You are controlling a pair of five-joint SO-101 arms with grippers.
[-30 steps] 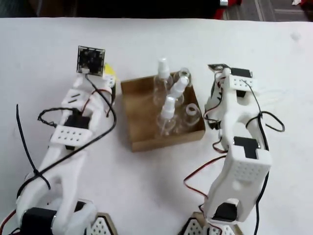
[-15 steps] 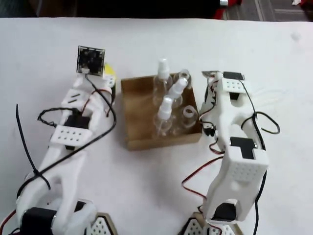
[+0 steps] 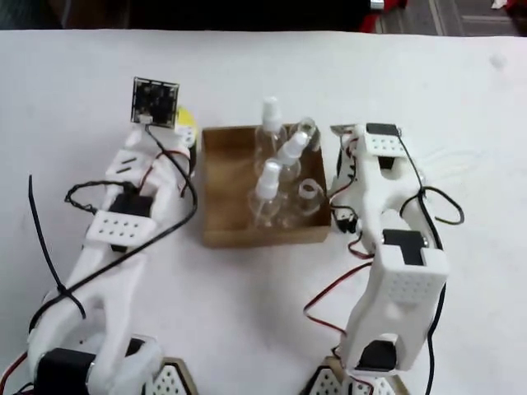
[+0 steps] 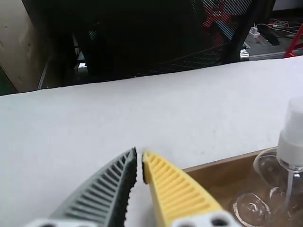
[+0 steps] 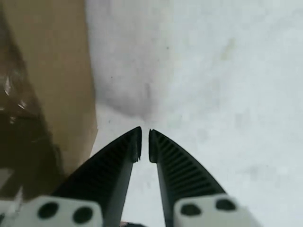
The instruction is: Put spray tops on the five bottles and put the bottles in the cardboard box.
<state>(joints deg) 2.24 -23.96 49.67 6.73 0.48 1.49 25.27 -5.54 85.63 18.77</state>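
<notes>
Grippers, two. My left gripper (image 4: 139, 160), grey and yellow fingers closed together, hangs over the bare white table (image 4: 94, 118), just beside one wall of the shallow brown cardboard box (image 3: 263, 236). My right gripper (image 5: 144, 138), black fingers together on nothing, sits just beside the opposite wall. Box contents, between my two grippers: five clear plastic bottles (image 3: 265, 206). Three carry white spray tops (image 3: 272, 107). Two open-necked bottles (image 3: 307, 194) stand nearer my right gripper.

A white tabletop (image 3: 74, 74) ends at a dark room, with black mesh (image 4: 189, 60) and a tan panel (image 4: 14, 42) behind.
</notes>
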